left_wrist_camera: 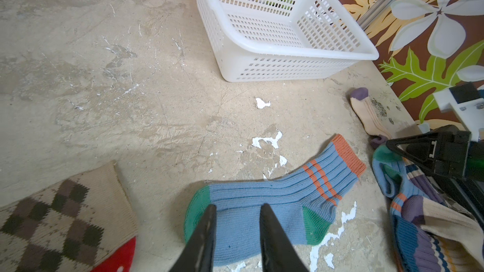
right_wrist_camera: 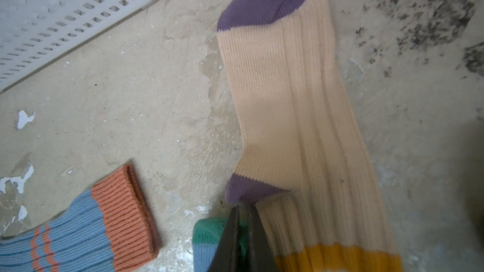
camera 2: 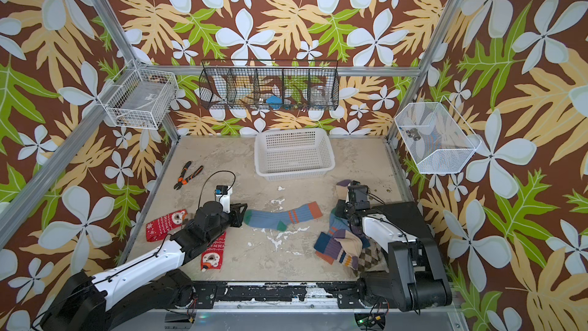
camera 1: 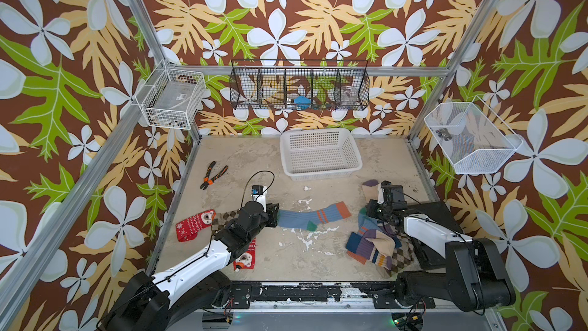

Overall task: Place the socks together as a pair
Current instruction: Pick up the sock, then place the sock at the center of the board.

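Pinching cream sock (right_wrist_camera: 288,87) near heel, right pincer (right_wrist_camera: 243,206) fully closed, bench (camera 1: 254,160) 3 o'clock. Left pincer (left_wrist_camera: 237,206) part-open, empty, over blue striped sock (left_wrist_camera: 275,200) toe, centre. Knit likely limp, light: take cuff.

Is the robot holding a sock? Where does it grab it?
The right gripper pinches the cream sock at its purple heel. The left gripper holds nothing, open over the blue sock.
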### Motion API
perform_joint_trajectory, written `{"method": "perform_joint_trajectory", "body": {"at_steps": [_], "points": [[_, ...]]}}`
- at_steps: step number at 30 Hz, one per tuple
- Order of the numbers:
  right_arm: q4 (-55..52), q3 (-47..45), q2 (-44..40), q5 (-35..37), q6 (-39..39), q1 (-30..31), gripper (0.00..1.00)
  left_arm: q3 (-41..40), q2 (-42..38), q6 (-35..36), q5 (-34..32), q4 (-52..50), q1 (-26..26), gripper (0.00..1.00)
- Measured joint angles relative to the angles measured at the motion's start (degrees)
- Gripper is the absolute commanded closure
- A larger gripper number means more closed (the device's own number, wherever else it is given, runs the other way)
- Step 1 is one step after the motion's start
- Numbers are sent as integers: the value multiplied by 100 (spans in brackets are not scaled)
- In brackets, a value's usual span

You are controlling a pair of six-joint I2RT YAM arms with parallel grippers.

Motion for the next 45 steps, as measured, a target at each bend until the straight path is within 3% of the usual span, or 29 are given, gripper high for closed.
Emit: {"method": "perform_joint_trajectory", "body": {"at_steps": [18,26,32,39,45], "points": [[-1084,2037,-1915,-330,-208,39,100,280,-175,-144,151,-118,0,69],[-1604,2472,-2031,-824,-247,1322,100,286,-474,-203,136,-201,0,69],[-1790,2872,-2208,-1084,-203,1436,100,282,-688,-254,7,-343,0,69],[-1838,3348,-2013,-2658,-181,1532,100,282,-1054,-275,-96,-448,0,69],[-2570,3377,-2170,-3427,-442,1613,100,282,-1193,-297,-164,-457,2,68]]}}
